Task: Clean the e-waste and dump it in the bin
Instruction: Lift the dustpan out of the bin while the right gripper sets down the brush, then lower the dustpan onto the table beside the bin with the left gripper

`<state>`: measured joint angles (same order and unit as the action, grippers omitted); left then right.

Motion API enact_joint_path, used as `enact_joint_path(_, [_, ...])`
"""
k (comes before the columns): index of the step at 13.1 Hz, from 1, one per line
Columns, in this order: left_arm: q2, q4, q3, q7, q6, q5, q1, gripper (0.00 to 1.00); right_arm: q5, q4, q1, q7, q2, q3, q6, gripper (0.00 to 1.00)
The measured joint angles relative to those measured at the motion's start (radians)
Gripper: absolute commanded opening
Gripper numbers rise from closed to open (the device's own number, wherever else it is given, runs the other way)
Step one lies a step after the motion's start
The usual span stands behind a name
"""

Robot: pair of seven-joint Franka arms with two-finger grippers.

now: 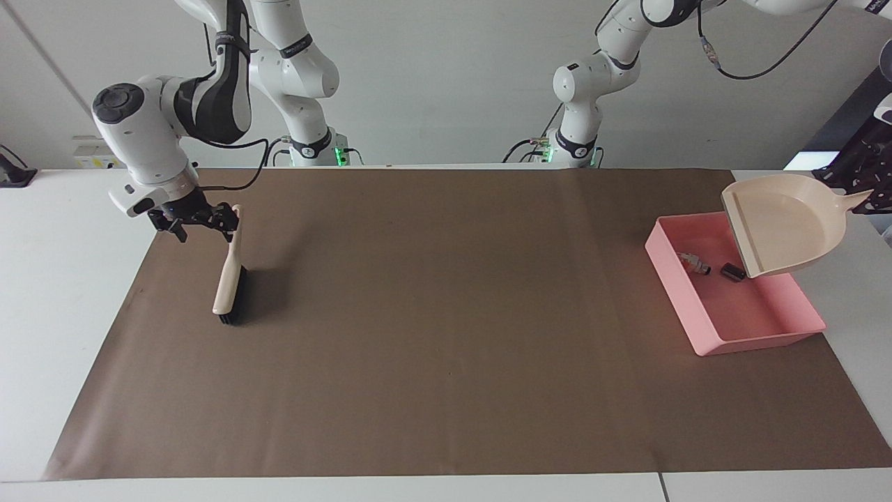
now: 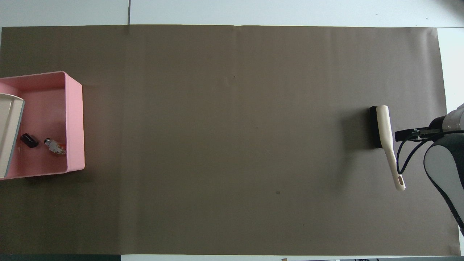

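E-waste: both pieces lie in the bin, the white piece with an orange mark and silvery end [image 1: 694, 263] beside the dark brown-black short cylinder [image 1: 731, 272]; they look apart
Bin: shallow rectangular pink plastic tray [image 1: 704, 335] on the brown paper sheet [image 1: 446, 362] covering the tabletop, at the left arm's end
Dustpan: beige plastic dustpan [image 1: 787, 223], tilted with its lip down over the bin's wall at the table's end, looks emptied
Left gripper: [image 1: 864, 197] at the dustpan's handle by the facing view's edge; whether it pinches the handle I cannot tell
Right gripper: [image 1: 198, 219] fingers spread, raised above the beige hand brush with black bristles [image 1: 228, 289], which rests on the paper at the right arm's end
Progress: dumping appears done
Risk: lowering the dustpan carelessly could knock the bin's wall and shift the light tray
Risk: the spread right gripper could nudge the brush handle and topple it
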<state>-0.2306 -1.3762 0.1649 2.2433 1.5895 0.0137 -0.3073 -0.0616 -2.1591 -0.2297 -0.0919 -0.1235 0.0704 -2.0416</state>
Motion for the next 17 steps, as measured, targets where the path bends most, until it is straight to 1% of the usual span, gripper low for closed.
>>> enact_joint_path(2, [0.006, -0.012, -0.002, 0.01, -0.041, -0.041, 0.027, 0.01, 0.0, 0.052, 0.07, 0.161, -0.007, 0.002, 0.061, 1.0])
enact_joint_path(4, [0.017, -0.056, -0.003, 0.002, -0.044, -0.049, 0.102, 0.01, 0.0, 0.112, 0.141, 0.306, -0.008, 0.007, 0.12, 1.0])
enact_joint_path(6, [0.04, -0.126, -0.004, -0.046, -0.03, -0.05, 0.185, 0.01, 0.013, 0.182, 0.179, 0.388, -0.005, 0.009, 0.195, 1.0])
enact_joint_path(8, [0.091, -0.24, -0.004, -0.125, 0.037, -0.051, 0.268, 0.01, 0.056, 0.291, 0.182, 0.4, 0.018, 0.008, 0.299, 1.0])
enact_joint_path(11, [0.184, -0.453, -0.005, -0.268, 0.186, -0.051, 0.396, 0.01, 0.061, 0.502, 0.173, 0.368, 0.094, 0.005, 0.467, 1.0])
enact_joint_path(13, [0.213, -0.543, -0.005, -0.366, 0.246, -0.051, 0.473, 0.01, 0.061, 0.617, 0.167, 0.312, 0.138, 0.0, 0.546, 1.0])
enact_joint_path(14, [0.218, -0.573, -0.006, -0.425, 0.274, -0.051, 0.516, 0.0, 0.061, 0.641, 0.166, 0.295, 0.152, -0.001, 0.555, 1.0])
enact_joint_path(17, [0.217, -0.647, -0.007, -0.57, 0.356, -0.027, 0.632, 0.0, 0.061, 0.623, 0.166, 0.28, 0.171, -0.001, 0.541, 1.0])
